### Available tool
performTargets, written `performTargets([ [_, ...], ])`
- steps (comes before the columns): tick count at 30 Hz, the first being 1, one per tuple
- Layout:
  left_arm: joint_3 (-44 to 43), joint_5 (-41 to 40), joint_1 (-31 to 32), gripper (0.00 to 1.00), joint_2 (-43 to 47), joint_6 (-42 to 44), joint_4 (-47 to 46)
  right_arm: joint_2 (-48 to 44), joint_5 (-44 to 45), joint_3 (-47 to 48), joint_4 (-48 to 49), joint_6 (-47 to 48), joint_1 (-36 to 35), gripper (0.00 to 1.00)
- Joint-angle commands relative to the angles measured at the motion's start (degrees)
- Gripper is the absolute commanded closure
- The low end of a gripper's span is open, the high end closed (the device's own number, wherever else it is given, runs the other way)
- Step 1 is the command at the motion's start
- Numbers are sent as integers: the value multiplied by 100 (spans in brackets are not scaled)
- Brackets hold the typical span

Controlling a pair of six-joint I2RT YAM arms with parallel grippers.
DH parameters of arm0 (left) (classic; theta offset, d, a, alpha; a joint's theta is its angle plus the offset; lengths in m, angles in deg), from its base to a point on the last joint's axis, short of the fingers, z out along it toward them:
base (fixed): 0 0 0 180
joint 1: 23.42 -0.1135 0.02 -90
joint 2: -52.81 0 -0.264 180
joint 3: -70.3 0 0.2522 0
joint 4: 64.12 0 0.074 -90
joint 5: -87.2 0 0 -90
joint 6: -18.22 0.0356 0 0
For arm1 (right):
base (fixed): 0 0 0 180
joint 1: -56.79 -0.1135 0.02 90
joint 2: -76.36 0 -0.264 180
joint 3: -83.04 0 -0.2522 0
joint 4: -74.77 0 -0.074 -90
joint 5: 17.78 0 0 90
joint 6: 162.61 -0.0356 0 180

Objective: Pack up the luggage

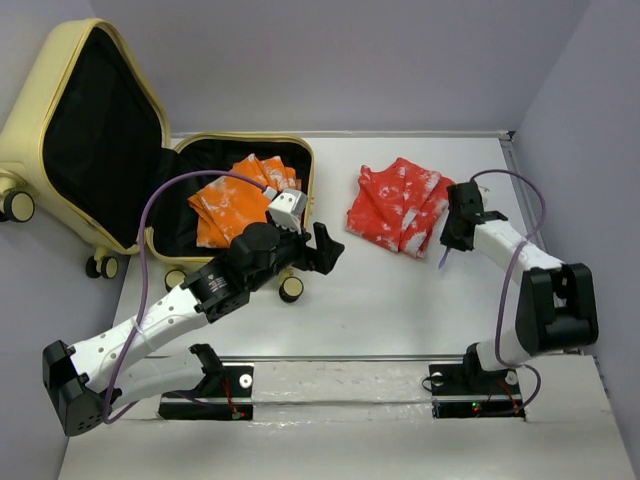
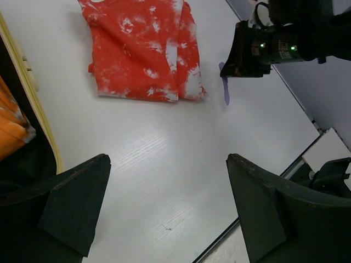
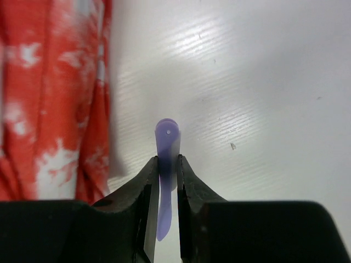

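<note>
As I read my overhead view, luggage: far left of the table, lying open. The lid is raised and tilted back toward the left wall. The lower half lies flat with its black lining upward and caster wheels along its near edge.
Orange garment: folded, mottled white, lying inside the lower half. I count this item as packed.
Left gripper: hovers just right of the luggage's near corner, above bare tabletop. Its jaws are spread wide with nothing between them.
Red garment: folded, mottled white, flat on the table right of centre, well apart from the luggage. It is not yet packed.
Purple strip: thin and flat, with a small hole near its rounded tip, just beside the red garment's right edge. I cannot tell what it is, nor whether its tip touches the tabletop.
Right gripper: jaws clenched on the purple strip, pinching its shaft, with the tip protruding beyond the fingers. No fabric is gripped.
Progress (my judgement): an early stage, with one garment in and one out.
Remaining (my judgement): I must carry the red garment across into the lower half, beside or upon the orange one. The purple strip perhaps follows, and then I swing the lid down and close it.
</note>
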Motion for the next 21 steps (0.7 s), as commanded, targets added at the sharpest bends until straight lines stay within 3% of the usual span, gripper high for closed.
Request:
performTargets([
  [1, 65, 0, 18, 1, 122, -22, -408, -1025, -124, -69, 82, 114, -167, 93],
  [5, -5, -141, 18, 1, 209, -39, -435, -1413, -599, 114, 134, -79, -808, 93],
  [8, -101, -316, 18, 1, 332, -57, -391, -1247, -977, 902, 318, -282, -1493, 93],
  [12, -198, -676, 18, 1, 587, -119, -260, -475, -1390, 2332, 547, -387, -2258, 93],
  [17, -426, -1265, 9, 1, 772, -233, 65, 1376, -2383, 4523, 653, -580, -3180, 92],
  [18, -462, -1318, 9, 1, 798, -242, 92, 1956, -2480, 5241, 670, -685, -3269, 88],
  [20, -558, -1441, 9, 1, 842, -233, 162, 2232, -2857, 5895, 618, -712, -3340, 62],
  [21, -628, -1538, 1, 1, 851, -224, 232, 2643, -2989, 6133, 583, -739, -3340, 27],
])
